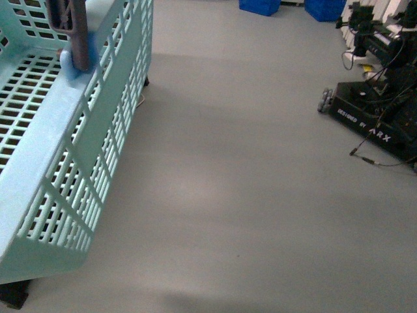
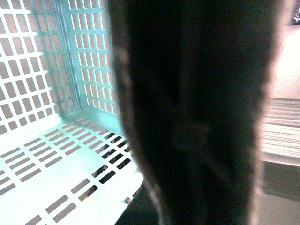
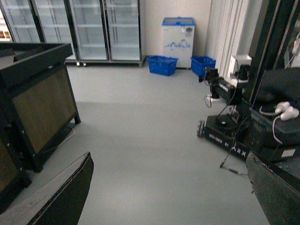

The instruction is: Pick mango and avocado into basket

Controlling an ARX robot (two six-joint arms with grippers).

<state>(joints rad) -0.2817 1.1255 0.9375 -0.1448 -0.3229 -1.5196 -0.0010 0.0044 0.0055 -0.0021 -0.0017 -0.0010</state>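
Basket (image 1: 71, 195) stands at the front view's left. The part of its interior that shows holds no fruit. Mango and avocado appear in no view. Right pincer (image 3: 168, 159) is spread wide and empty above bare floor (image 1: 247, 182). The left pincer's state cannot be told, because the dark handle (image 1: 73, 32) blocks its camera. Judged stage: fruit not yet located. The next move calls for bringing a fruit into sight before any grasp.

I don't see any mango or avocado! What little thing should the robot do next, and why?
Probably look for the fruit first, maybe by turning toward the black stand. No mango or avocado shows in any view. The part of the basket floor that shows is bare, and the right claw is open and empty, so there is nothing to grab yet.
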